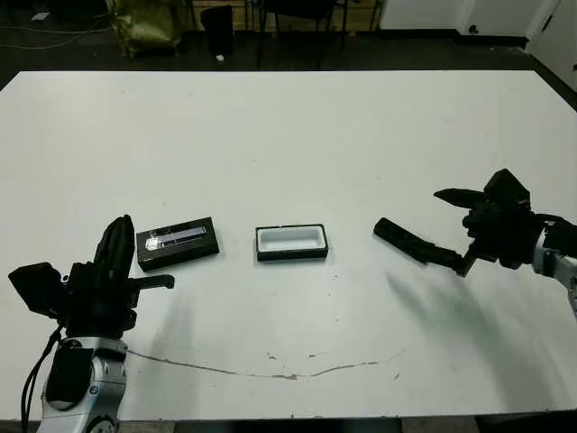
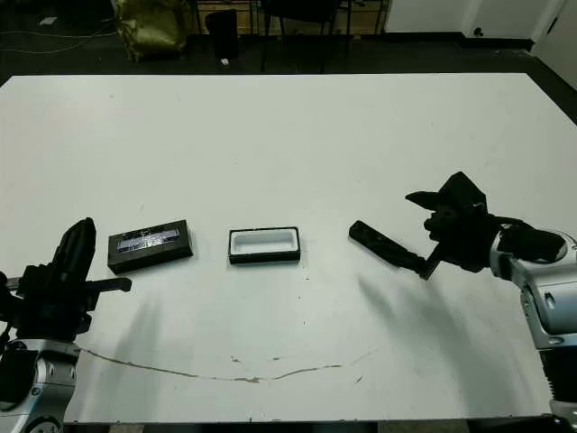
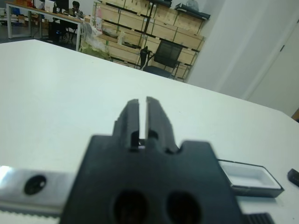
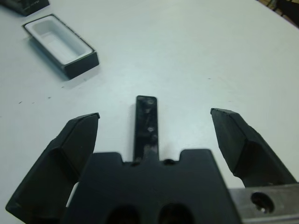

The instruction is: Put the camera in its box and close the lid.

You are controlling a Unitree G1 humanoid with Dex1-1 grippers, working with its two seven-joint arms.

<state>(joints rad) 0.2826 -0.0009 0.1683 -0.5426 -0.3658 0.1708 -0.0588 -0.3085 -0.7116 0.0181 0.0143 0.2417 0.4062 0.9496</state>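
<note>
matte white table (image 1: 288, 126) holds a shallow white-lined black box (image 1: 291, 242) at centre, a flat striped lid (image 1: 178, 243) to its left, and a slim black bar camera (image 1: 410, 241) to its right. right gripper (image 4: 156, 126) spreads wide just short of the camera, gripping nothing; left gripper (image 3: 142, 114) is nearly closed, empty.

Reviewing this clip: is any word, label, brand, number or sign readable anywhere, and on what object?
None is legible.
The lid: its silvery stripe carries marks, too small and blurred to read.
The camera: no print visible.
The box: plain white lining, no text.
Background cartons: nothing readable.
</note>
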